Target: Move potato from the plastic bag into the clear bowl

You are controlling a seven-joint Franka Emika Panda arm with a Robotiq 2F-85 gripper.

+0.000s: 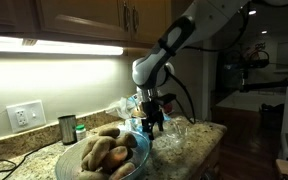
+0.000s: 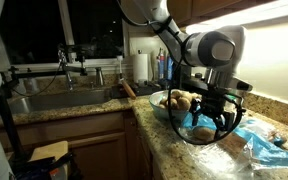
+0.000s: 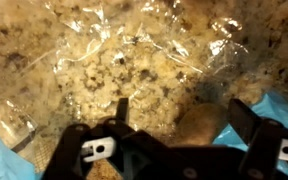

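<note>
My gripper is open and points down over the wrinkly plastic bag spread on the granite counter. One brown potato lies between the fingers, close to the right one and untouched. In both exterior views the gripper hangs low just beside the clear bowl, which holds several potatoes. The bluish bag spreads out past the gripper on the counter.
A small dark metal cup stands by the wall behind the bowl. A sink with a faucet lies farther along the counter, with a paper towel roll beside it. The counter edge runs close to the bowl.
</note>
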